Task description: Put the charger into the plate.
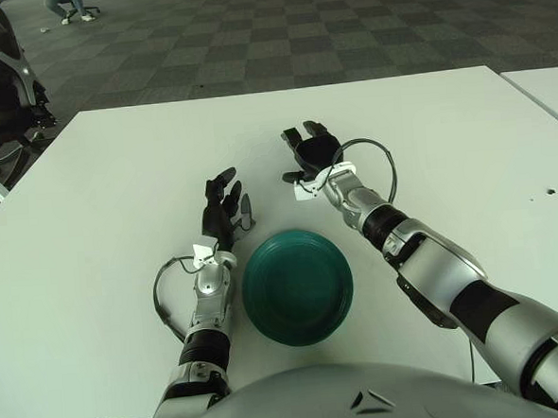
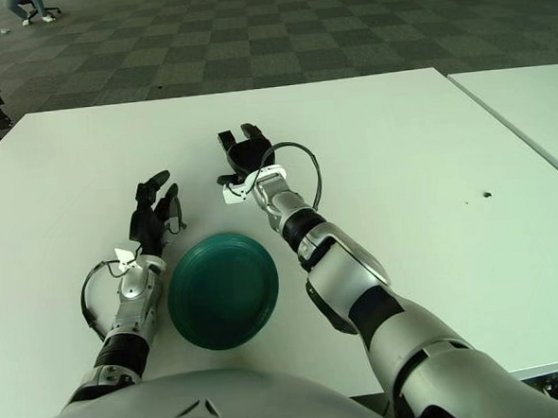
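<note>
A dark green plate (image 1: 298, 285) sits near the front of the white bench (image 1: 98, 192) with nothing in it. At its 11 o'clock the left hand (image 1: 221, 211) shows with fingers loosely spread, holding nothing. At the plate's 12 o'clock the right hand (image 1: 310, 154) has its fingers spread wide above the bare bench, not gripping anything. Checkered carpet (image 1: 250, 40) lies beyond the bench.
</note>
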